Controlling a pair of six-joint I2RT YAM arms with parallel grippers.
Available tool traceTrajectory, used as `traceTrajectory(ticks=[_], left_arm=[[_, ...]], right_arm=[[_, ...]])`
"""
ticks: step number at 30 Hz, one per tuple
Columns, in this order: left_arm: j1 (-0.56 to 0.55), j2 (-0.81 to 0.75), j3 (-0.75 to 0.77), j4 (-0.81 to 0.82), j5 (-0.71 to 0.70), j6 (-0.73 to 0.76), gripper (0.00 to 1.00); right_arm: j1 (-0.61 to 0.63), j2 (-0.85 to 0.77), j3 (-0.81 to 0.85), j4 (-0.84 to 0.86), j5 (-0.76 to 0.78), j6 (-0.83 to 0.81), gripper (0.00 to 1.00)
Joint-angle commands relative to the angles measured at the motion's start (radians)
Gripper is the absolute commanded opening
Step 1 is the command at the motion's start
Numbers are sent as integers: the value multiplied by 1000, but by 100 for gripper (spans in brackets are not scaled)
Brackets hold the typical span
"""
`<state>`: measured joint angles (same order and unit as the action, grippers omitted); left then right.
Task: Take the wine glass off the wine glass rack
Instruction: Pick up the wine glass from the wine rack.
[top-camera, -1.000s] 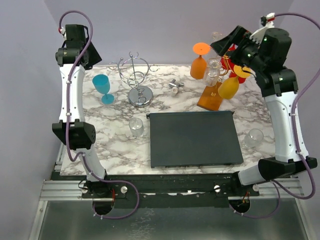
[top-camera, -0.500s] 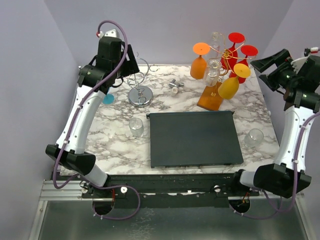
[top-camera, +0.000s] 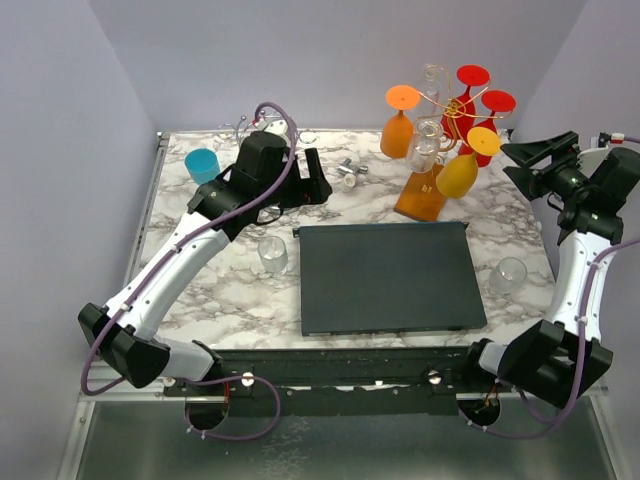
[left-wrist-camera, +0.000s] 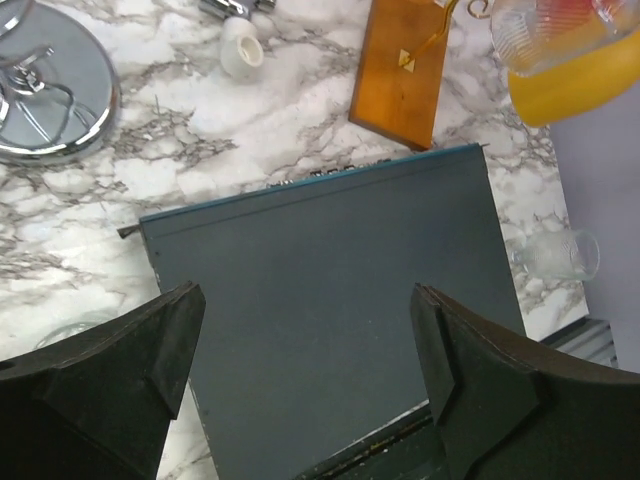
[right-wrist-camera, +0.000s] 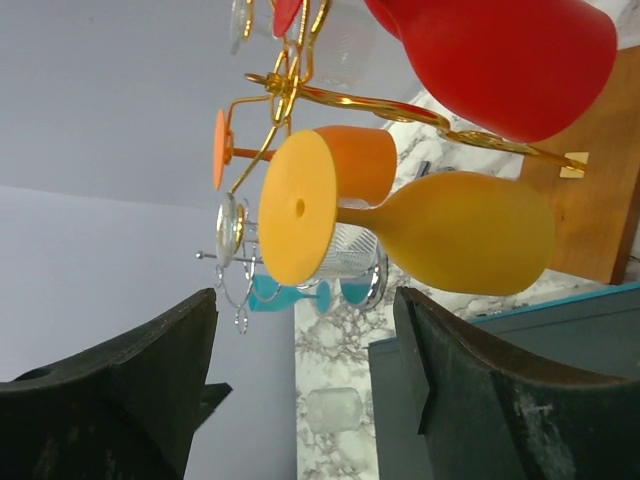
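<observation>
Yellow wine glass (right-wrist-camera: 460, 235) hangs inverted on the wine glass rack (top-camera: 418, 198), on the side toward the right gripper (top-camera: 530, 163). Looks light, smooth and slippery; take it by the bowl or stem. Jaws closing, unlike on the left gripper (left-wrist-camera: 305, 290).

Yellow wine glass (top-camera: 458, 175) hangs inverted on the gold-wire wine glass rack (top-camera: 419, 197).

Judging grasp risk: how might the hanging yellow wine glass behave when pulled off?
The yellow wine glass hangs by its foot from a thin wire hook, so it probably swings if nudged. Its opaque, matte look suggests light plastic. The top-heavy wine glass rack may wobble.
</observation>
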<state>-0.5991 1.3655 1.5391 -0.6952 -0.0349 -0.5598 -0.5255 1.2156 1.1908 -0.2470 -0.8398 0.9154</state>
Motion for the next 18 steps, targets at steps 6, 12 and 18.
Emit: traceTrajectory(ticks=[6,12,18], left_arm=[[-5,-97,-125,132,100,-17,92],[-5,-95,-130,140,103,-14,92],[-5,-95,-142,157,103,-20,92]], right_arm=[[-4,77,20,145,-59,100,57],[-2,104,29,132,-36,100,51],[18,134,46,175,-42,126,50]])
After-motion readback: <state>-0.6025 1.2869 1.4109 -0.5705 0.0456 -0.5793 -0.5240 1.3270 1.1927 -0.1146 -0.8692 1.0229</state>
